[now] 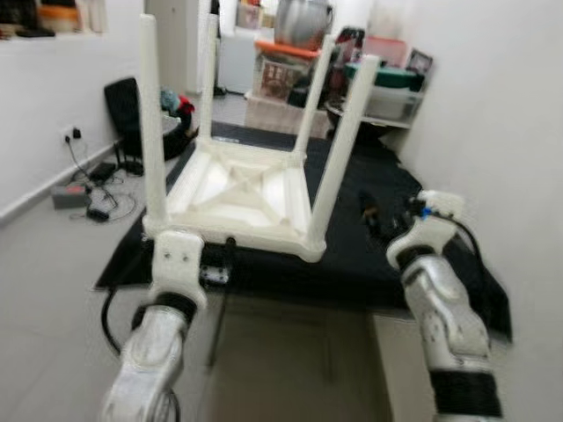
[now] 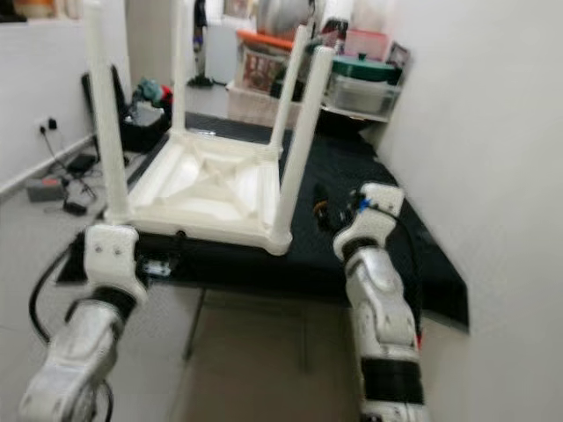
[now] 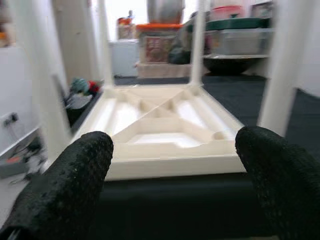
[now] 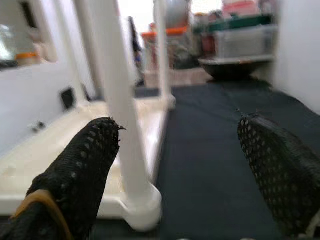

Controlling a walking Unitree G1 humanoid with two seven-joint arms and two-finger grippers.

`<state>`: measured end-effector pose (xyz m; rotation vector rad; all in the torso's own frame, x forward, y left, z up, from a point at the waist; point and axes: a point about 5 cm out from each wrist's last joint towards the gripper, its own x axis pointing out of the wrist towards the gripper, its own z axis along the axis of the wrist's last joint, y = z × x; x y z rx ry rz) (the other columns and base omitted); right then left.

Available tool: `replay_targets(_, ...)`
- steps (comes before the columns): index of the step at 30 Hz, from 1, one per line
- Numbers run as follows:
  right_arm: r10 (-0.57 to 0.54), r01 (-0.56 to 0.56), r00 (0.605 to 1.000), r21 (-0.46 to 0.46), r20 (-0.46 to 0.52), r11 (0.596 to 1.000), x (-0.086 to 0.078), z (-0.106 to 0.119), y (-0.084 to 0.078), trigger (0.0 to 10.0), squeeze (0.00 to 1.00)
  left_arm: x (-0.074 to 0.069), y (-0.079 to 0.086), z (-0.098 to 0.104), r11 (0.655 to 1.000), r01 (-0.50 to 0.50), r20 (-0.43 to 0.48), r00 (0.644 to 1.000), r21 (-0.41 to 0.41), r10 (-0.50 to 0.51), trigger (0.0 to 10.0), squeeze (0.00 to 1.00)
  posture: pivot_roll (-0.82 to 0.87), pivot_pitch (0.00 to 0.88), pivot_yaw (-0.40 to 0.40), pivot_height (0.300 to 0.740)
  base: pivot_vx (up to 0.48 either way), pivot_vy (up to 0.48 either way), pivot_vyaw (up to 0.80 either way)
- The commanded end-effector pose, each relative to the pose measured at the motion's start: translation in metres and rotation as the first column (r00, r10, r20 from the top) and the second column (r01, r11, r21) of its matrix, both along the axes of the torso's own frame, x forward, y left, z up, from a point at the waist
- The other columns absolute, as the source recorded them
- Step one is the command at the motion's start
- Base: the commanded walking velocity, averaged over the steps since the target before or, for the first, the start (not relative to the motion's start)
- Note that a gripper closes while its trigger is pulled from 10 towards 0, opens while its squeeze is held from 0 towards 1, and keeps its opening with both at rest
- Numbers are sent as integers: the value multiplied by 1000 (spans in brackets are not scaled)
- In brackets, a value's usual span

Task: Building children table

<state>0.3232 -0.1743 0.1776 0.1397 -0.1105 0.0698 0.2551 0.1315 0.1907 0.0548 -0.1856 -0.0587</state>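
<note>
Left gripper point(image 3: 170, 165): fingers point(image 3: 65, 185) wide and holding nothing, aimed at the near rim of the table from just short of it, at about 7 o'clock of the table.
Right gripper point(image 4: 180, 165): fingers point(image 4: 75, 170) wide too, empty, low over the mat at about 5 o'clock, with the near right leg point(image 4: 120, 100) standing between them in the wrist view.
Table point(image 1: 242, 189): white plastic, upside down on the mat, all four legs pointing up — it looks assembled and probably waits to be turned over.
Mat point(image 1: 361, 255): black, on a raised work surface; the table sits on its left half, near edge close to the mat's near edge.
Risk, legs: a lift by one rim or one leg could twist a push-fit leg loose — I cannot tell how firmly they are seated.
Risk, slip: smooth plastic held by open fingers on a thin rim may slide out mid-turn and drop.
Risk, wall: the wall point(image 1: 501, 114) runs close along 3 o'clock; a flip toward it would likely knock the legs or the right arm.
Risk, cables: a power strip point(image 1: 69, 193) and leads lie on the floor at 9 o'clock — a snag for legs swung that way.
Room: bare mat at 2 o'clock; tiled floor open at 6 o'clock.
Far end: shelf point(image 1: 374, 119) with bins point(image 1: 387, 88) at 12 to 1 o'clock — crowded, no room to push the table forward.
</note>
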Motion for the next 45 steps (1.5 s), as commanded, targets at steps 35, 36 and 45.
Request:
replay_targets(35,38,-41,999,-159,-24,986,-32,-9,19,10000,0,-22,-1,-29,999,-11,-131,991,31,16,10000,0,96,75,-145,740,0,0,158)
replay_targets(36,15,-18,1000,-149,-22,989,-30,-7,16,10000,0,-20,-1,-25,999,-18,-119,993,30,22,10000,0,98,70,-148,740,0,0,0)
replay_targets(45,-20,23,999,-125,26,992,-17,9,10,10000,0,-14,11,-9,996,-86,-39,995,41,87,10000,0,109,42,-156,740,28,0,0)
